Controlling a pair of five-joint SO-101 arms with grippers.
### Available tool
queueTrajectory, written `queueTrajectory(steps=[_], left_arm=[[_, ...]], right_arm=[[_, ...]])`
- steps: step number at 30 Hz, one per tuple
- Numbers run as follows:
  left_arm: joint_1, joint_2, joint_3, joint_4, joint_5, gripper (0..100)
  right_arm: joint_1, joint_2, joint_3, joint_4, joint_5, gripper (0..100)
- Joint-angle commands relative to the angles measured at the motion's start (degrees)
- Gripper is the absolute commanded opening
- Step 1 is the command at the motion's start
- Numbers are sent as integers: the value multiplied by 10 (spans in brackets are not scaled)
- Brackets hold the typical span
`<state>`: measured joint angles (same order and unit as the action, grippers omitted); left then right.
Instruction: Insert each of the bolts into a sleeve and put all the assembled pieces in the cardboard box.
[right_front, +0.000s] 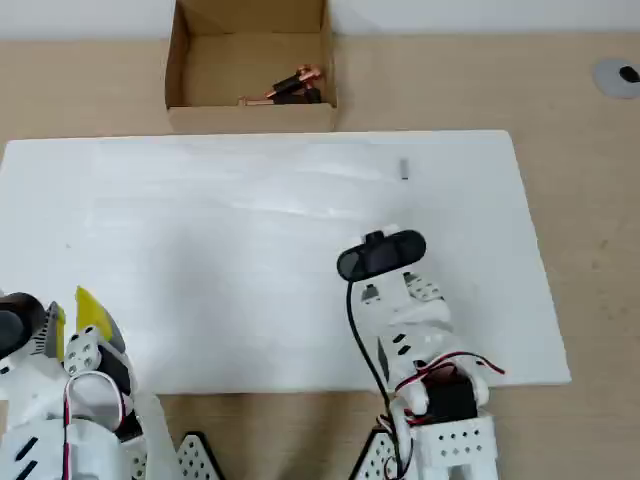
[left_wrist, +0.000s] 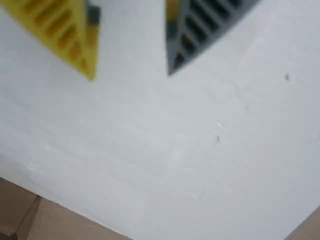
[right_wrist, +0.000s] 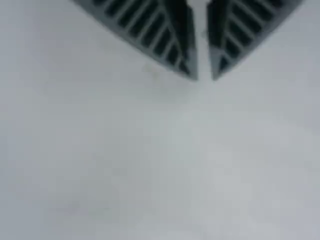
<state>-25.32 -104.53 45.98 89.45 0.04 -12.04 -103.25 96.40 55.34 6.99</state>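
The cardboard box (right_front: 250, 70) stands beyond the far edge of the white board (right_front: 200, 260). Inside it lie several copper and black assembled pieces (right_front: 290, 88). A small grey piece (right_front: 404, 170) lies alone on the board's far right part; whether it is a bolt or a sleeve is too small to tell. My left gripper (left_wrist: 130, 74) hovers over the board's near left corner, open, with nothing between its yellow finger (right_front: 92, 308) and its grey one. My right gripper (right_wrist: 204, 76) is shut and empty, with only a thin slit between the fingers, low over bare board near the middle right.
The right arm's black camera housing (right_front: 380, 252) covers its gripper from above. A grey disc (right_front: 618, 76) sits on the wooden table at the far right. The board's near edge (left_wrist: 75, 210) runs close under the left gripper.
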Motion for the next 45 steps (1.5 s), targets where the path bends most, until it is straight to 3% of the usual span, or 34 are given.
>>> queueTrajectory(steps=[1, 7, 45], left_arm=[[-3, -1, 2, -2, -1, 100], [-4, -1, 2, -2, -1, 101], [-3, -1, 2, -2, -1, 101]], right_arm=[[11, -65, 3, -1, 3, 10], [11, -67, 3, 60, 4, 10], [11, -67, 3, 59, 4, 10]])
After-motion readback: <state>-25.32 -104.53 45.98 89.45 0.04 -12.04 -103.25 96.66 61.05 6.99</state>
